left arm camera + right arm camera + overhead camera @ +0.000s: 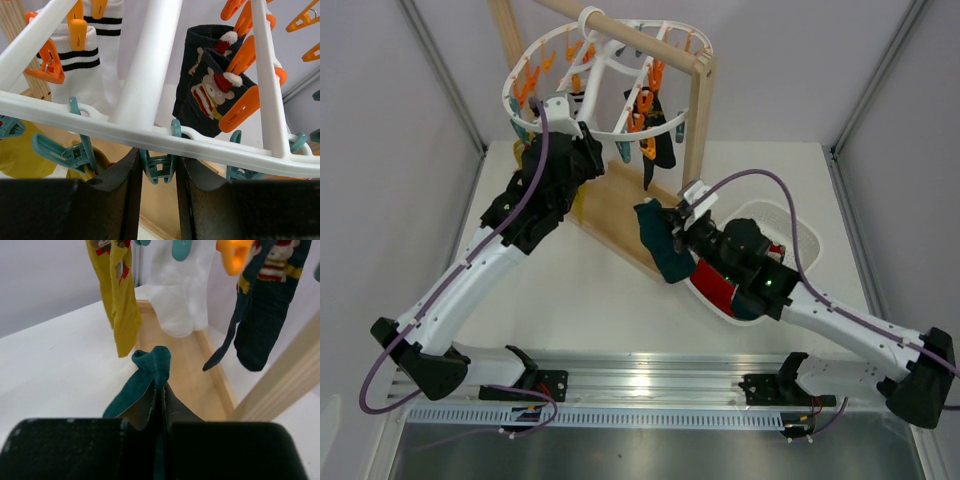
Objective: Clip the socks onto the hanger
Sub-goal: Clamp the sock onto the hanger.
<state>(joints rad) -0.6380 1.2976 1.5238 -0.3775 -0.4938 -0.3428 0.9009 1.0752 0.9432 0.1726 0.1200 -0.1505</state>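
L gripper [157,155]: jaws narrow, closed round a teal peg [157,170] hanging under the hanger [225,147] rim. Both fingers [120,195] look pressed to the peg's sides. Gripper points up at the ring from below. On either side more teal pegs hang off the same rim. Above, orange pegs [240,112] hold a navy sock w/ Santa figures [210,95] and a white black-striped sock [95,65]. A yellow sock [20,157] hangs low at the left of the wrist view.

R gripper [160,390]: jaws fully together, pinching a teal sock [150,362] by its fabric. The cuff end bunches up past the fingertips. In the top view the sock droops from the gripper, off the table [590,290], btwn the wooden rack [700,110] base and the white basket [800,230]. It is below the hanger and not touching it, so not clipped yet. Ahead of the R gripper the yellow, white and navy socks dangle over the rack's base board [620,215].

A red sock [715,285] lies in the basket, partly under the R arm. The hanger hooks over the rack's top bar.
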